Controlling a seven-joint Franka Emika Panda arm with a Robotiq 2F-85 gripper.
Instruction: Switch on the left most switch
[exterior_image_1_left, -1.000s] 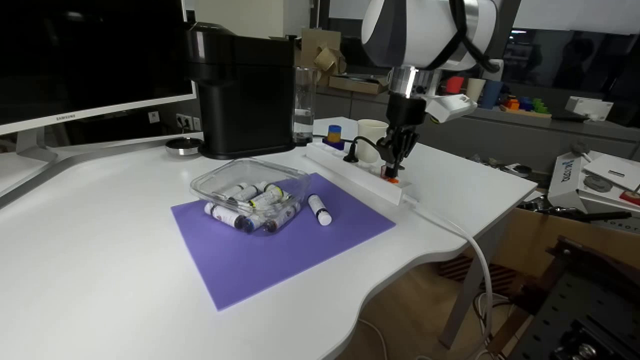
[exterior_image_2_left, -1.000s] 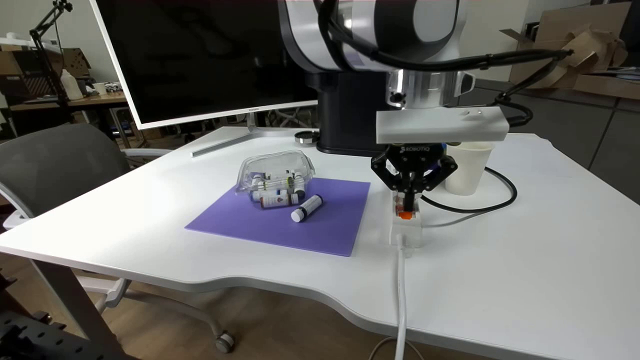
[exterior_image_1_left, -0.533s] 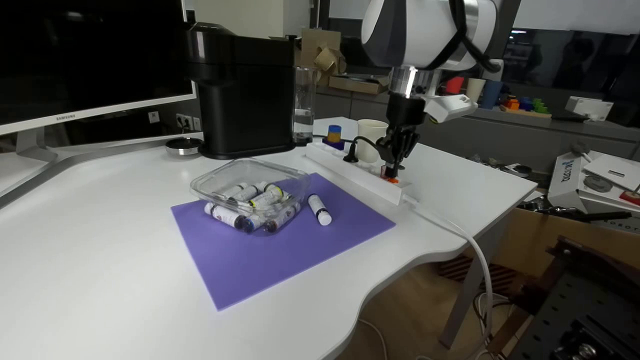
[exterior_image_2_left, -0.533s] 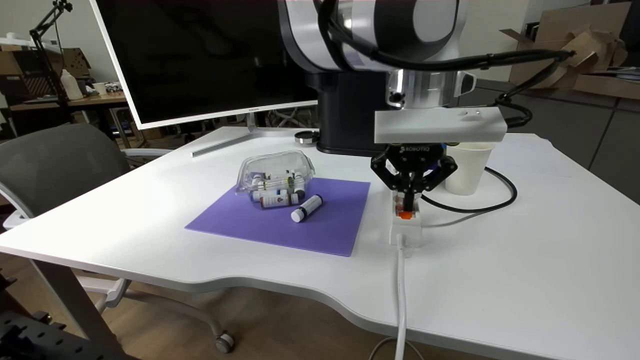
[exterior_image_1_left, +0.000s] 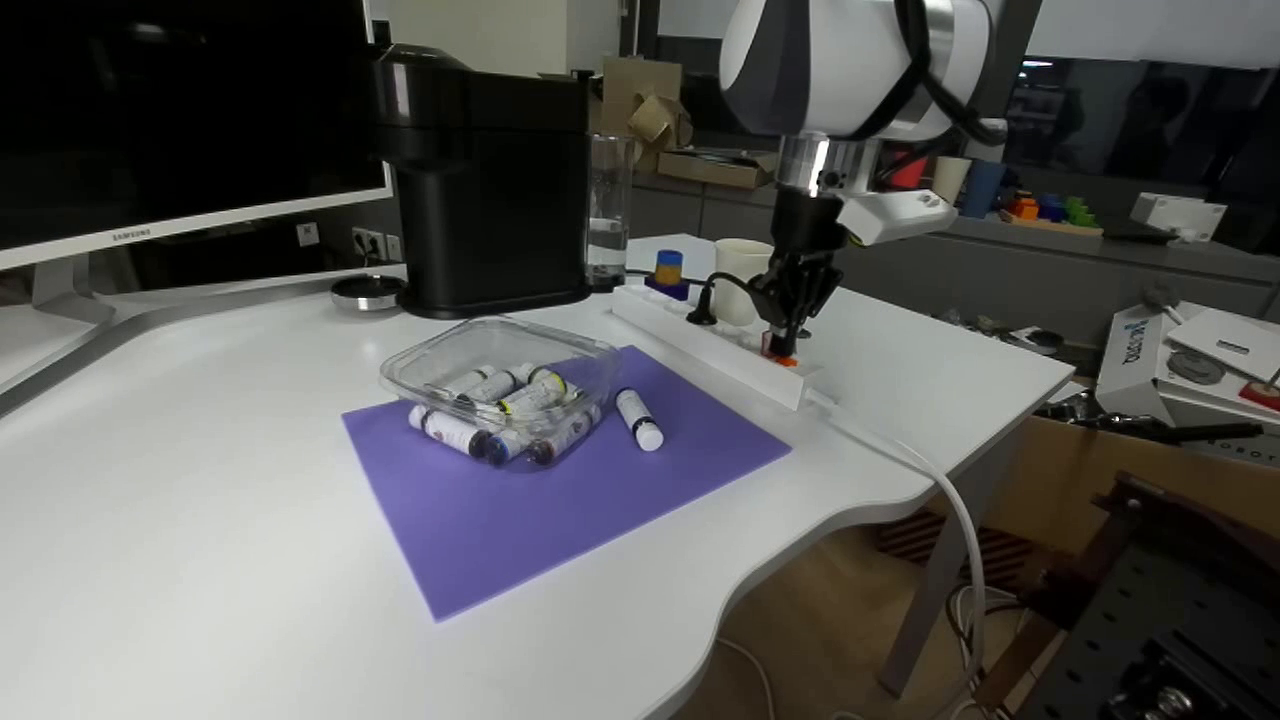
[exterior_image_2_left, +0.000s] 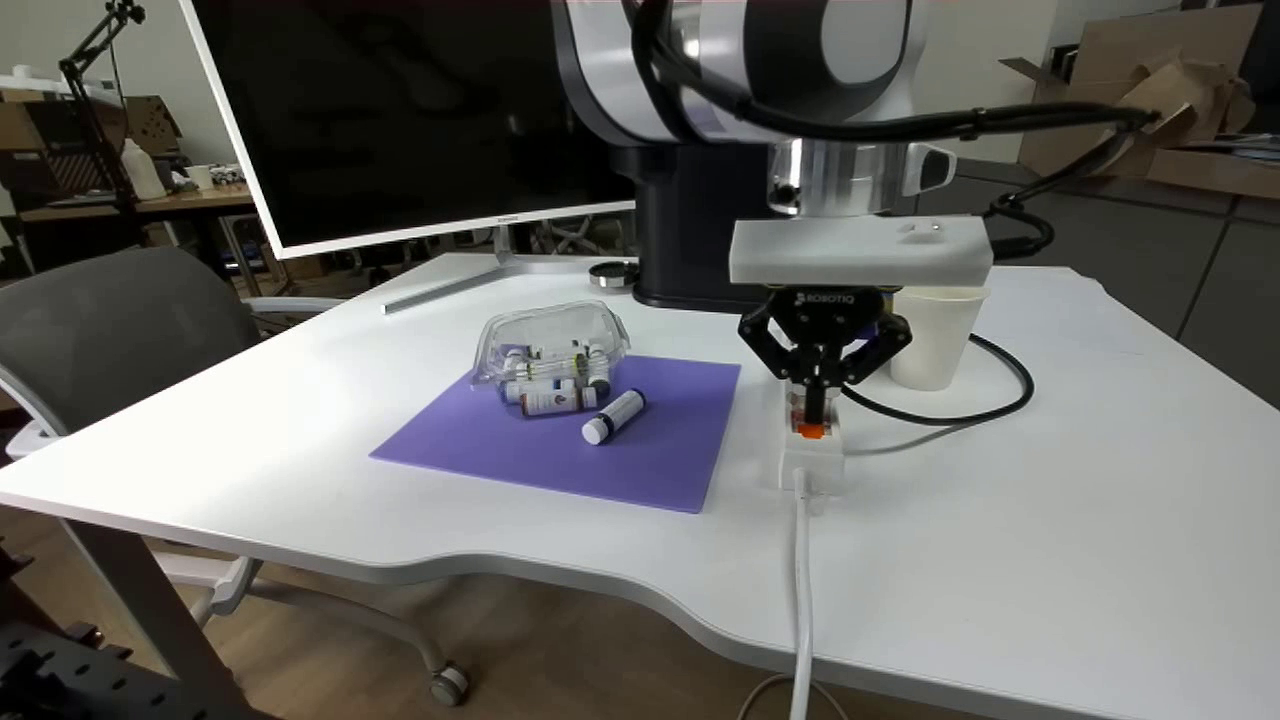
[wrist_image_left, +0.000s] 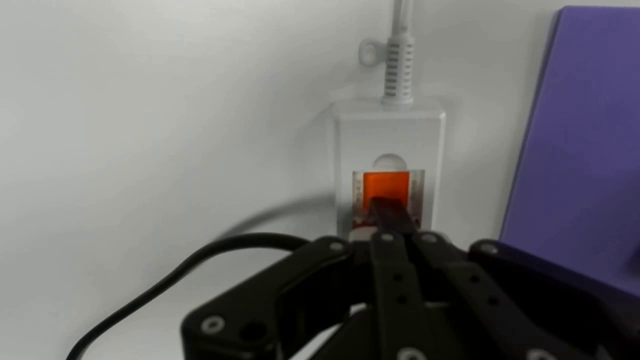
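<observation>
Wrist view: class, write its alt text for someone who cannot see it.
A shut black pincer hides part of an orange rectangular rocker switch in a narrow white plastic power strip. A black cable curves at lower left; a flat purple mat lies at right.

Pressed together, the jaws partly hide the orange rocker switch (wrist_image_left: 386, 183) in the white power strip (wrist_image_left: 389, 134); a purple mat (wrist_image_left: 582, 150) lies beside it.

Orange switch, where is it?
In the wrist view, the orange switch is roughly central, in the white power strip, left of the purple mat, partly behind the gripper.
</observation>
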